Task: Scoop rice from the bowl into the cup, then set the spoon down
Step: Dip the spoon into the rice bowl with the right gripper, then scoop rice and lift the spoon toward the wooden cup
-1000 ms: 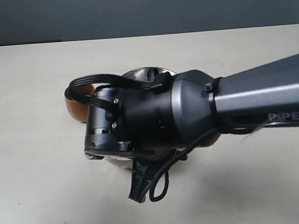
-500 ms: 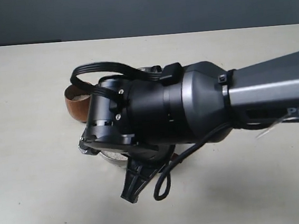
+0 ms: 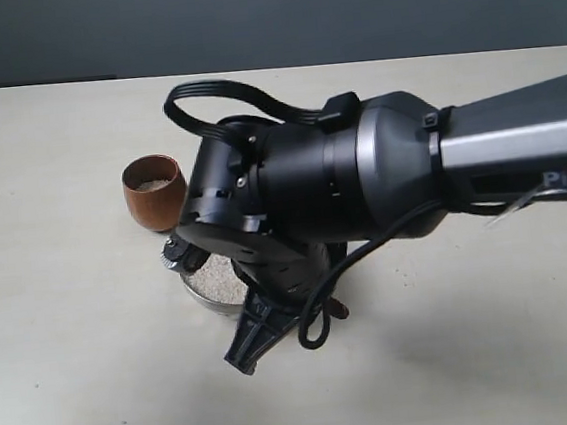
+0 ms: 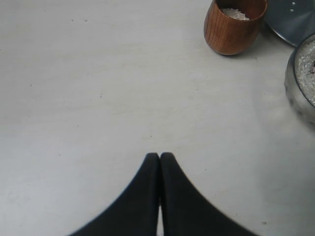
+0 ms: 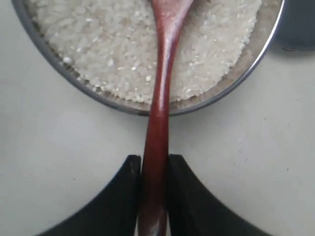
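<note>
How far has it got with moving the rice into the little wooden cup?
Some rice already lies in the cup, so at least one scoop looks done. The right gripper clamps the spoon, its head in the bowl's rice, seemingly loading another. Left: tip that into the cup, then set the spoon down.

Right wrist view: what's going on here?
The right gripper is shut on the handle of the wooden spoon, whose head sits in the rice in the metal bowl. The wooden cup beside the bowl has some rice in it. The left gripper is shut, holds nothing and hangs above the table.
</note>
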Available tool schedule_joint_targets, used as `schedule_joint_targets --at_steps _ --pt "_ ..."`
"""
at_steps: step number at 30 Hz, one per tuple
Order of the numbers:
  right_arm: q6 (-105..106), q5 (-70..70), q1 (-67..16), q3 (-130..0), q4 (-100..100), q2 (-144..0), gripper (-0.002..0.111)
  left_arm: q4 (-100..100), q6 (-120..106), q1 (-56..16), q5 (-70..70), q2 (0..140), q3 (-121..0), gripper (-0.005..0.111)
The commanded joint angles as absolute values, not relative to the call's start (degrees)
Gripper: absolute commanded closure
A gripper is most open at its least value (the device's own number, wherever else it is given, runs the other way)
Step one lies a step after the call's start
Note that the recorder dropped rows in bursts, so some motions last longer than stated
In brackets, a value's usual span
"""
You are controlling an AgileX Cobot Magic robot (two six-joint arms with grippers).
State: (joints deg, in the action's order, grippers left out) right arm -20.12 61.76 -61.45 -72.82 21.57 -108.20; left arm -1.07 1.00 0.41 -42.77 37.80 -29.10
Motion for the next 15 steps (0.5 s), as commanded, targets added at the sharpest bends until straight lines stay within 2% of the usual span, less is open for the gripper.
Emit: schedule_joint_targets --at_steps 1,15 --pt "-20.2 59.5 -61.2 -73.1 19.4 -107.5 0.109 -1.2 1.3 0.5 -42.2 38.0 -29.5 0.106" --pt "-21.4 59.6 -59.7 -73.1 20.3 -105.5 0.109 -0.9 1.3 0.5 -42.1 34.7 -29.5 0.106"
